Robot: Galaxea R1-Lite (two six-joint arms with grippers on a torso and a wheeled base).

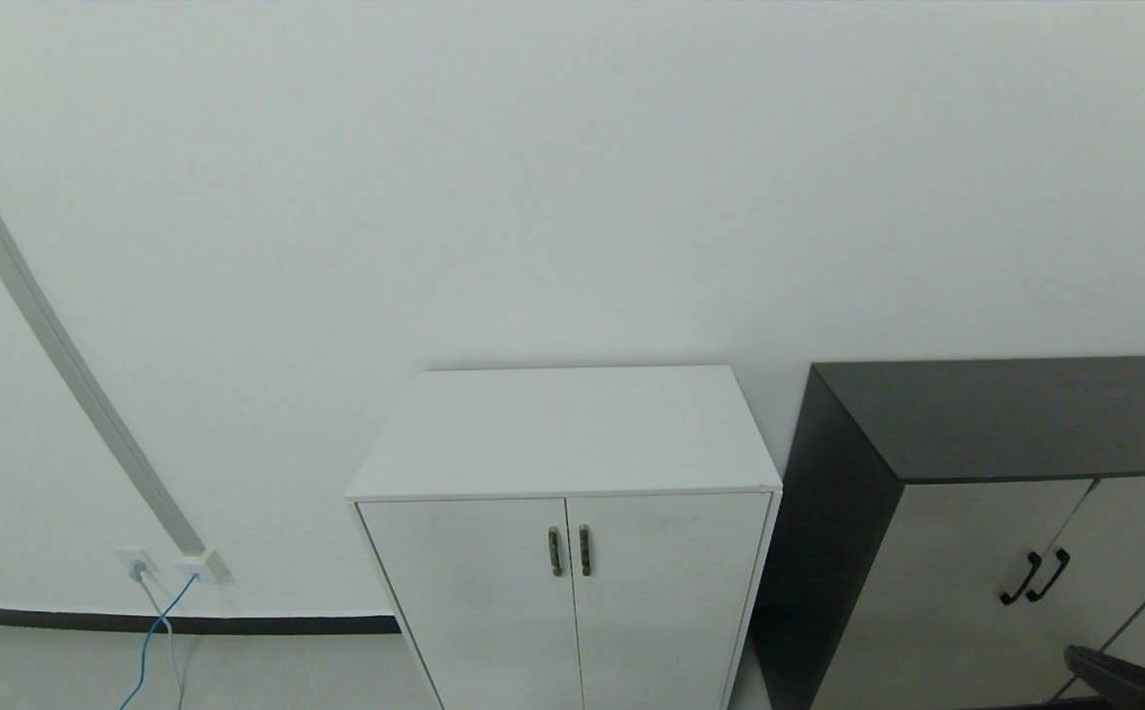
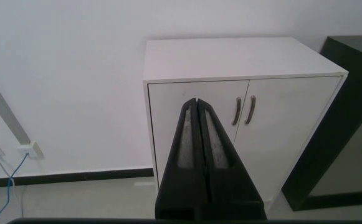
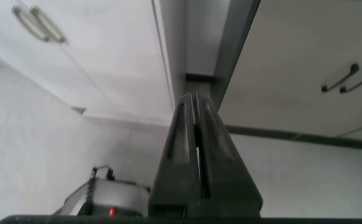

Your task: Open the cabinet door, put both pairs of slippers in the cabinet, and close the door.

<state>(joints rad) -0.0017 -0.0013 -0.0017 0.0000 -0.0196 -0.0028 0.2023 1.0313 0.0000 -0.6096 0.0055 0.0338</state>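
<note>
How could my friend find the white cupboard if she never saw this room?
Look along the white wall to the two cupboards side by side against it. The white cupboard is the left one as the robot faces them, nearer the wall sockets with the blue cable. It is white all over with two brassy handles, while its neighbour has a black top and black handles.

Right end of dark cabinet (image 1: pixel 986 493): off-view.

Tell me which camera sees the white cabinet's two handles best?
The head view: the two bronze metal bar handles face it squarely, nothing in front. The left wrist view shows them too, slightly sideways; the right wrist view catches them slanted, from below.
</note>
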